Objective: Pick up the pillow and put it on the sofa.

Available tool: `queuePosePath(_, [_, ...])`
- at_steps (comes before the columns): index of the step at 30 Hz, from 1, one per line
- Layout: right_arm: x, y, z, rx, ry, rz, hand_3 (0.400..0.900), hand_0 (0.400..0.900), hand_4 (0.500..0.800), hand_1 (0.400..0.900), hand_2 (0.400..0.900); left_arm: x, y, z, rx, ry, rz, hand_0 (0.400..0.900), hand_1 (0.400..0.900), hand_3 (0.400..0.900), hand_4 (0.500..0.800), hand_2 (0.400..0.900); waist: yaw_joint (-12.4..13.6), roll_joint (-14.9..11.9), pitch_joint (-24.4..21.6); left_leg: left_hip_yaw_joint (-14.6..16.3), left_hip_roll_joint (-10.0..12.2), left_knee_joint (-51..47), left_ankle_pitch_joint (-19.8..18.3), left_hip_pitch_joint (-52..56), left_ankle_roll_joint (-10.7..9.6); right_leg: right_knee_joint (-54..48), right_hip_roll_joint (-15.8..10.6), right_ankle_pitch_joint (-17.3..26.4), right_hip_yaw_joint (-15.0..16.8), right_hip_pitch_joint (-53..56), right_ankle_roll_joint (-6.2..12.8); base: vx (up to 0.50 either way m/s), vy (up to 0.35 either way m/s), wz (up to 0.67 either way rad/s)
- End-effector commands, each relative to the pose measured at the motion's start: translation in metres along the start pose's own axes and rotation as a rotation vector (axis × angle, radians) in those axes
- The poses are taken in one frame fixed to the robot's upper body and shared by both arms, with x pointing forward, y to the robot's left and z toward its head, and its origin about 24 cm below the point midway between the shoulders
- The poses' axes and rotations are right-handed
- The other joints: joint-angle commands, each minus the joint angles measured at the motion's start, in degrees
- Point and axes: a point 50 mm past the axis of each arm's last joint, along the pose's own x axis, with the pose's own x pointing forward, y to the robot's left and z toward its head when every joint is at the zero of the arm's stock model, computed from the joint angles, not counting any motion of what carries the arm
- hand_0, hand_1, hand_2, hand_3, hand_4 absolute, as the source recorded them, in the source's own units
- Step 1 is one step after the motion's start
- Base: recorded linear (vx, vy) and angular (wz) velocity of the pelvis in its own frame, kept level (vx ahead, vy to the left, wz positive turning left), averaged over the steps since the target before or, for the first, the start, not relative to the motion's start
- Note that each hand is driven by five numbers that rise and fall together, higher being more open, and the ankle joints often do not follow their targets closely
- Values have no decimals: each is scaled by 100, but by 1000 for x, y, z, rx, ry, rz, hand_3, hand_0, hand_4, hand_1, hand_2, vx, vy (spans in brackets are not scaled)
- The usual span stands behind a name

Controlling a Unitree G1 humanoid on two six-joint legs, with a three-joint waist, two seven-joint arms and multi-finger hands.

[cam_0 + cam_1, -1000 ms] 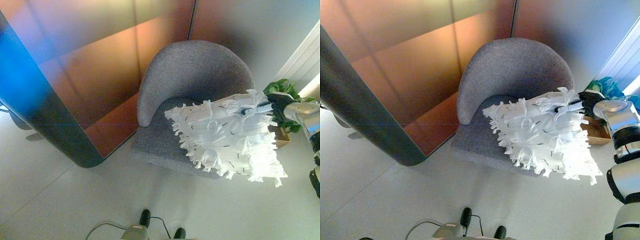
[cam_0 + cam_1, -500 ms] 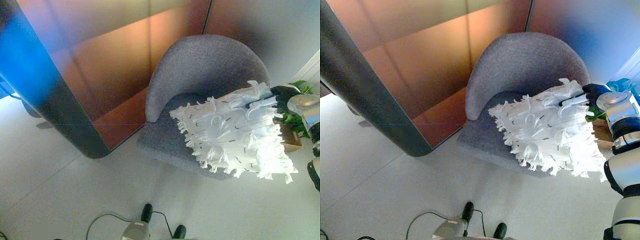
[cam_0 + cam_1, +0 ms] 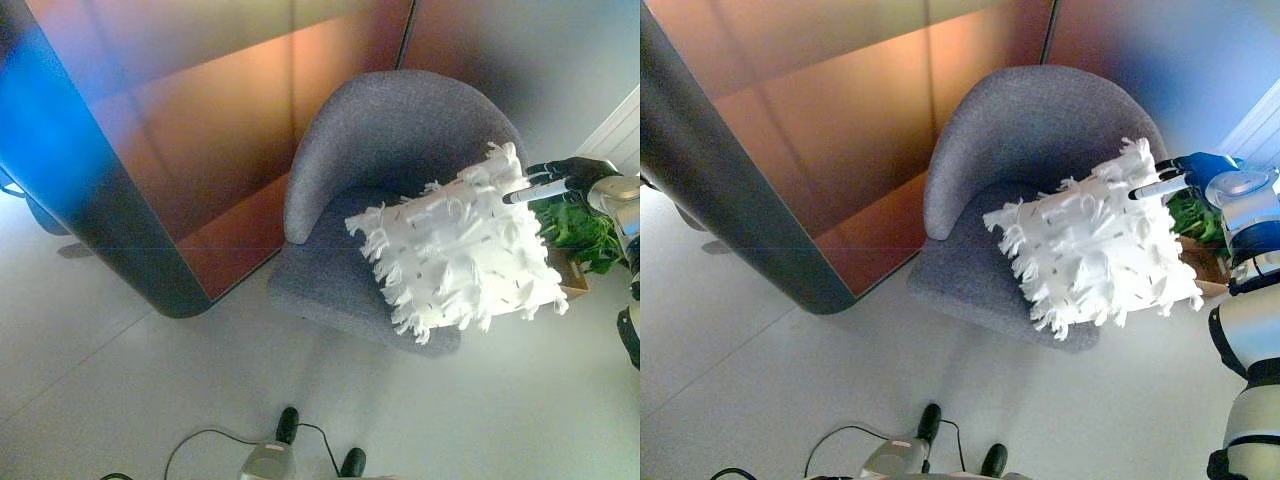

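The right hand (image 3: 556, 181), fingers spread apart and straight, touches the upper corner of the fringed white pillow (image 3: 458, 255) over the grey armchair (image 3: 372, 170) seat.

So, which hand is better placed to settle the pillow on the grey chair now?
The right hand. It is beside the white fringed pillow's upper corner, fingers extended toward it, and the pillow lies over the grey chair's seat. The left hand shows in neither view.
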Motion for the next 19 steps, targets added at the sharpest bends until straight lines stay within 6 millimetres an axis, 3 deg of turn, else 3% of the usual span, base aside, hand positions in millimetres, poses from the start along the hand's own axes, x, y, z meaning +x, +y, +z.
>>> queuePosePath(1, [-33, -68, 32, -40, -114, -231, 900, 900, 800, 900, 900, -3, 17, -12, 30, 39, 29, 900, 900, 900, 800, 900, 2, -184, -254, 347, 239, -35, -683, 411, -284, -14, -466, 226, 197, -43, 608, 0, 0, 0])
queuePosePath(13, [-32, -66, 6, 2, -127, -214, 900, 900, 800, 900, 900, -3, 13, -14, -5, 36, 6, 900, 900, 900, 800, 900, -151, -122, -309, 435, 237, -35, -716, 462, -287, -14, -476, 211, 288, -44, 611, 2, 4, -4])
queuePosePath(17, [-22, -42, -12, 79, -164, -130, 900, 900, 800, 900, 900, -3, 10, -16, -41, 40, -8, 900, 900, 900, 800, 900, -285, -109, -341, 510, 255, -35, -738, 498, -295, -14, -471, 203, 348, -33, 613, 1, 11, -5])
queuePosePath(19, [-15, -17, -38, 83, -137, -77, 900, 900, 800, 900, 900, -2, 7, -17, -70, 48, -25, 900, 900, 900, 800, 900, -388, -101, -366, 545, 254, -35, -758, 519, -288, -14, -466, 196, 384, -27, 607, -8, 8, -7])
